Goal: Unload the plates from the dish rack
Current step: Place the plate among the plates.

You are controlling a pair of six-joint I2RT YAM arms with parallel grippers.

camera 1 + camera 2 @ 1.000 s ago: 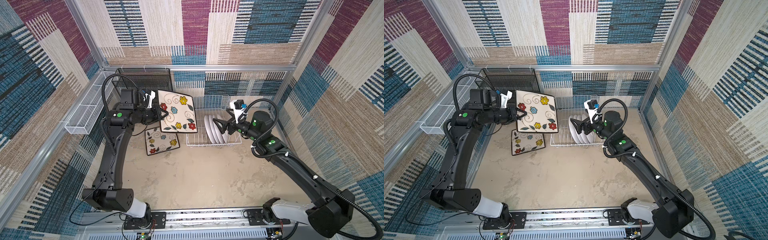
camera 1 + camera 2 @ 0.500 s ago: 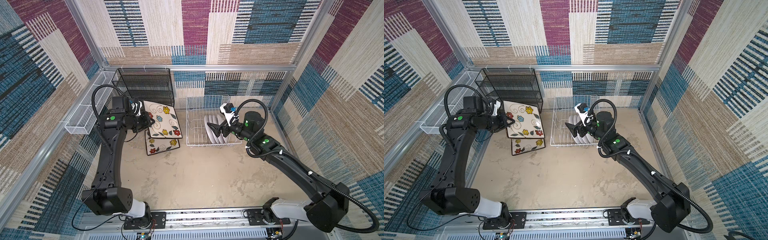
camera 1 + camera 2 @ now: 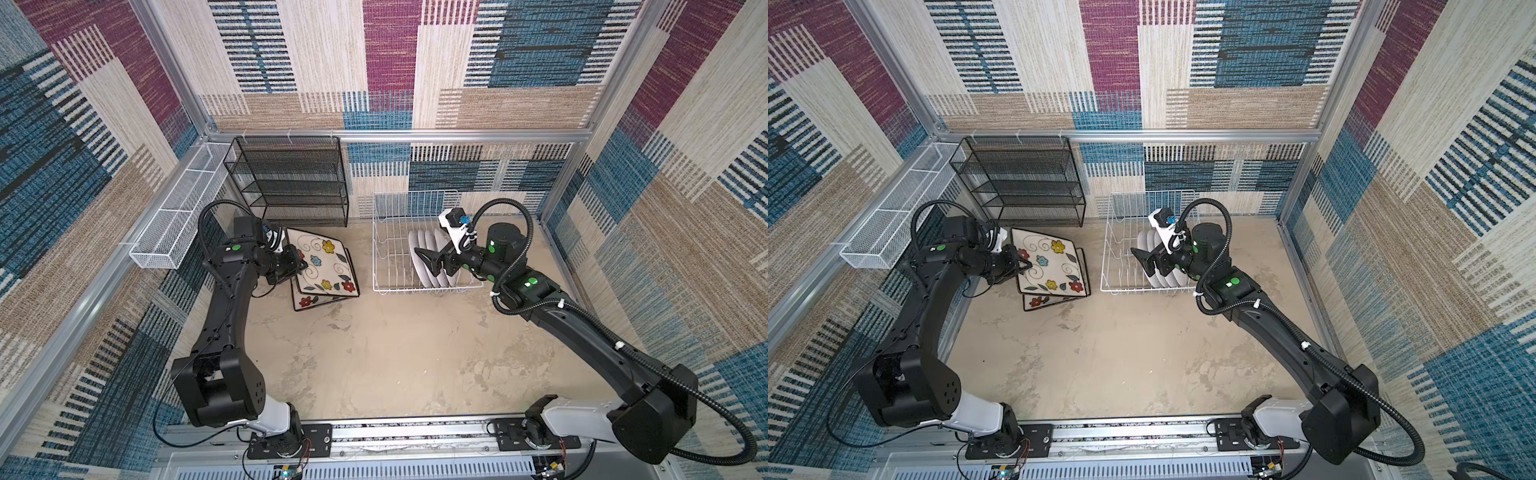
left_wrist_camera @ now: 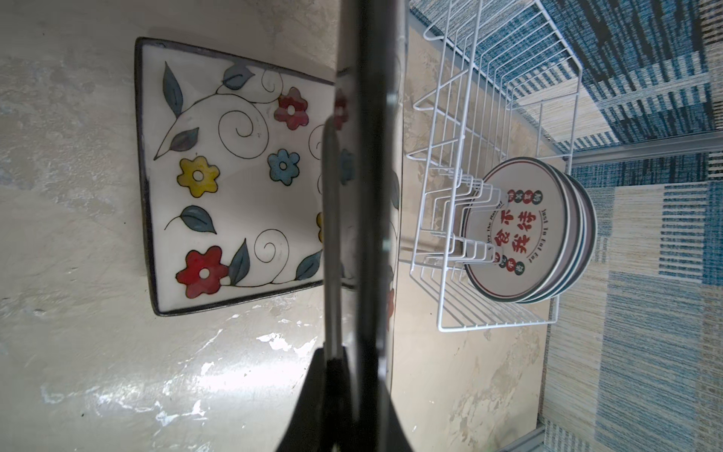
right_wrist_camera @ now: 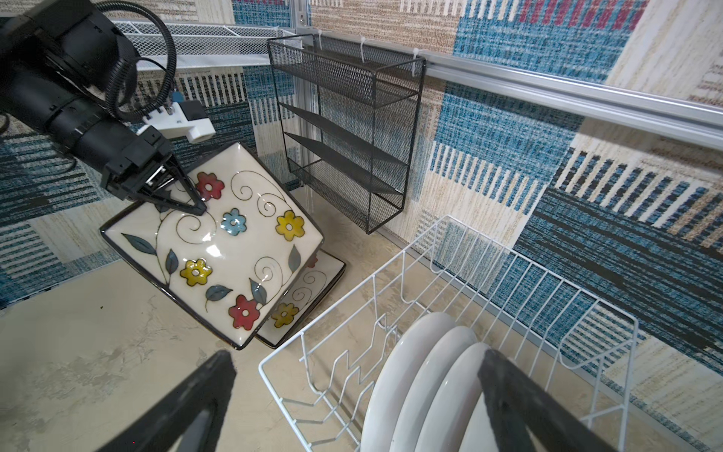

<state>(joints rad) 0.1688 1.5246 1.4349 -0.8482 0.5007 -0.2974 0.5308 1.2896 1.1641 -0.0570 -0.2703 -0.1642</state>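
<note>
Right wrist view: a white wire dish rack (image 5: 508, 281) stands on a mottled beige surface (image 5: 98, 352). Several round plates (image 5: 410, 371) stand on edge, side by side, in the end of the rack nearer the right arm. Their backs are plain white. The left wrist view shows a cream face with red characters and a dark rim.

The right hand (image 5: 356, 358) hovers just over these plates, its fingers spread wide and gripping nothing.

Outside the rack, on the side away from the round plates, the left hand (image 5: 191, 205) is clamped on one edge of a square plate (image 5: 234, 250). It is cream, with red, blue and yellow flowers, thin black swirls and a dark rim. It hangs tilted over a matching second square plate (image 5: 313, 285), which lies flat on the surface beside the rack.

A black mesh shelf (image 5: 344, 129) sits against the wall near the rack.
</note>
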